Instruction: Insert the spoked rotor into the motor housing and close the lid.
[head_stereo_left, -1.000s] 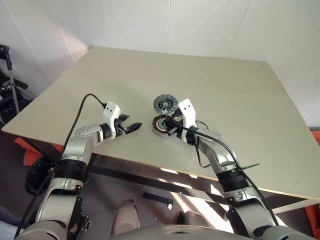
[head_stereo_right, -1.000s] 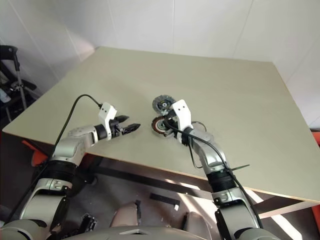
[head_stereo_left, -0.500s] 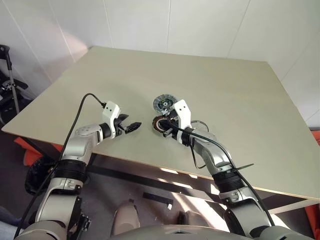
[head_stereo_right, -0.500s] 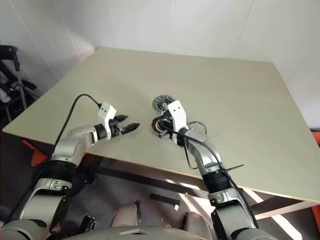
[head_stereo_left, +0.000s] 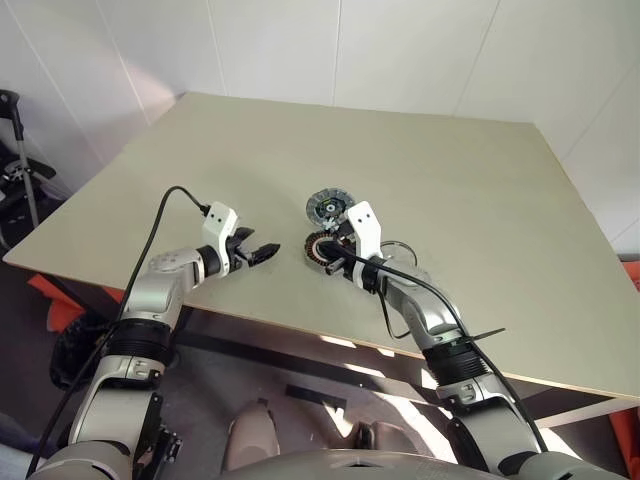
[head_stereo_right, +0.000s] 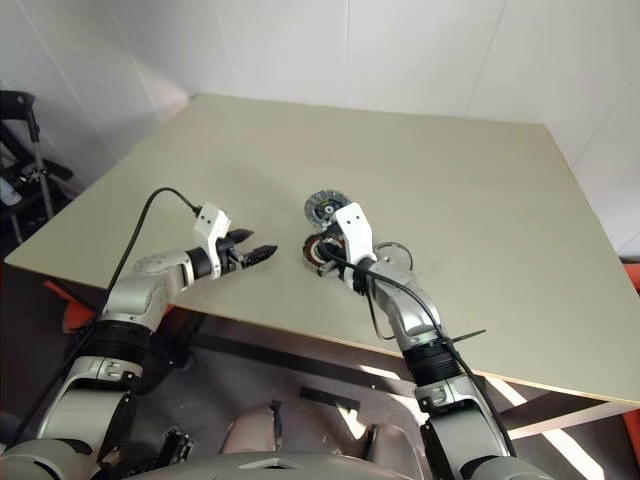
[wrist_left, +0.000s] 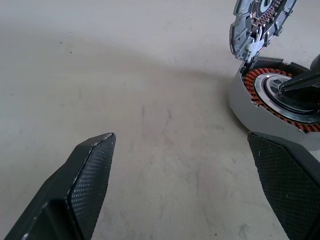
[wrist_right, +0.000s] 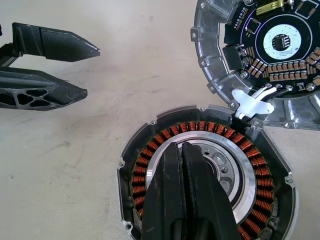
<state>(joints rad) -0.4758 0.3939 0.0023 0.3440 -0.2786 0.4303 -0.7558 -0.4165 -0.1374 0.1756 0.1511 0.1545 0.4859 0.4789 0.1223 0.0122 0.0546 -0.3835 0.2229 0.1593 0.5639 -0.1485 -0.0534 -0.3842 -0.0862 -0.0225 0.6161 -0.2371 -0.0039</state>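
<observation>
You're looking at a pale beige table (head_stereo_left: 420, 170) that fills the middle of the frame, its far edge against white panelled walls (head_stereo_left: 400, 50) along the top. At the far left stands a dark wheeled frame (head_stereo_left: 15, 170) (a stroller or cart, hard to tell). Below the table's near edge, the grey floor (head_stereo_left: 330, 375) catches bright patches of sunlight at lower centre.

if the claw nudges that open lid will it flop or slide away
The lid looks like rigid cast metal carrying a circuit board, so it probably won't flex. A white link seems to join it to the motor housing, so it would likely pivot or tug the housing rather than slide free. Its exposed components look fragile, so push on the rim.
</observation>
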